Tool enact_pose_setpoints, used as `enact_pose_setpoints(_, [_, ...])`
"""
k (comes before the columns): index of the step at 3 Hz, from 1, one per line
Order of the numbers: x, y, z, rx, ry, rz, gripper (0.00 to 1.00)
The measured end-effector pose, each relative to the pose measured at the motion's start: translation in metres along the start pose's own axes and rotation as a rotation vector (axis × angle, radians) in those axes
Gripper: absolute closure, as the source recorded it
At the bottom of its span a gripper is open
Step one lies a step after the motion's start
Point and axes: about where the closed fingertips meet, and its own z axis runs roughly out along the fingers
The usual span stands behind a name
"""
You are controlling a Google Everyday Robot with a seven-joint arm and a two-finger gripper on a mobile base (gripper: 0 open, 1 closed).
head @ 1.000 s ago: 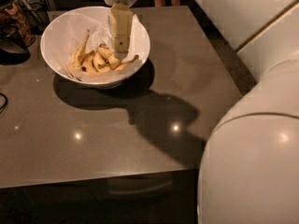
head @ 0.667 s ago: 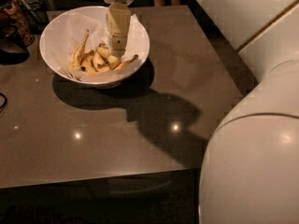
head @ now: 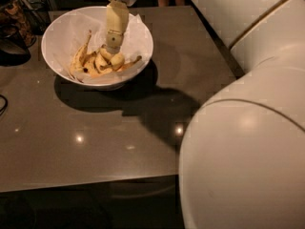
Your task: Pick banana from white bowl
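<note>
Arm comes in from top of frame, wrist pointing nearly straight down, gripper (head: 113, 46) inside the white bowl (head: 52, 37), tip low over the middle of the fruit pile

Open or closed: can't tell from this angle. Tip sits at or just above the shorter bananas (head: 116, 60); contact not clear either

The banana (head: 79, 57), the long freckled one, lies in the left half of the bowl, just left of my tip, thin dark stem pointing up against the paper lining (head: 139, 32). Nothing lifted, it's in the bowl with the rest

Versus a second ago: my tip has slid slightly left in view, toward the bowl's centre, and looks marginally higher. Bowl and fruit unchanged as far as I can see

Around:
- bowl sits at the far left of the dark glossy table (head: 95, 142), ceiling lights reflected in the top
- my own upper arm shell (head: 248, 128), big and white, fills the right foreground and hides that corner of the table
- arm shadow falls across the table between bowl and shell
- dark clutter (head: 13, 30) off the left edge beside the bowl, apart from it
- short bananas crowd against the long one on its right side, directly under my tip
</note>
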Motion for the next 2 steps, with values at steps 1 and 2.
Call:
enact_pose_setpoints(1, [0.0022, -0.002, 0.0179, -0.049, 0.017, 0.089, 0.0])
enact_pose_setpoints(2, [-0.0049, -0.0006, 0.0276, -0.08, -0.016, 0.09, 0.0])
